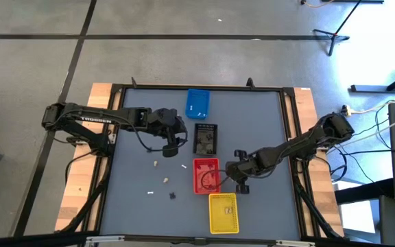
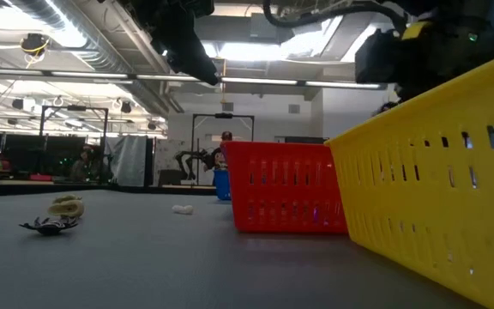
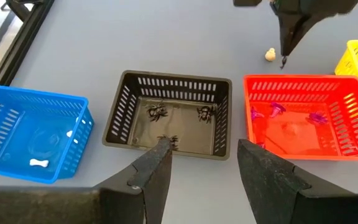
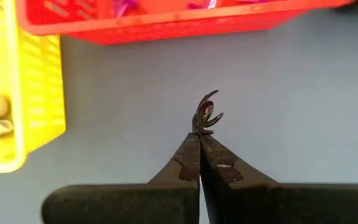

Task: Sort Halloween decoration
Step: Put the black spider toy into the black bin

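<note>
My right gripper (image 4: 200, 134) hangs just right of the red tray (image 1: 206, 175), pointing steeply down, shut on a tiny dark spider piece (image 4: 205, 114). My left gripper (image 3: 201, 149) hovers open left of the black tray (image 1: 206, 137), nothing between its fingers. The black tray (image 3: 166, 115) has dark spiders lying on its floor, the blue tray (image 3: 33, 134) a white bone, the red tray (image 3: 303, 118) purple pieces, the yellow tray (image 4: 17, 93) cream pieces. Loose white and dark pieces (image 1: 164, 180) lie on the table's near left. My right gripper pinches the dark spider piece by its lower end (image 4: 199, 129), at the very tips of its two fingers (image 4: 190, 149). The fingers come from above, slanting down. The piece's curved legs (image 4: 209, 99) stick out past the fingertips, above the grey tabletop.
The four trays stand in a row down the table's middle: blue (image 1: 197, 103) farthest, then black, red, and yellow (image 1: 223, 211) nearest. A cream piece (image 3: 270, 55) lies on the table right of the red tray. Mostly bare grey tabletop lies right of the trays.
</note>
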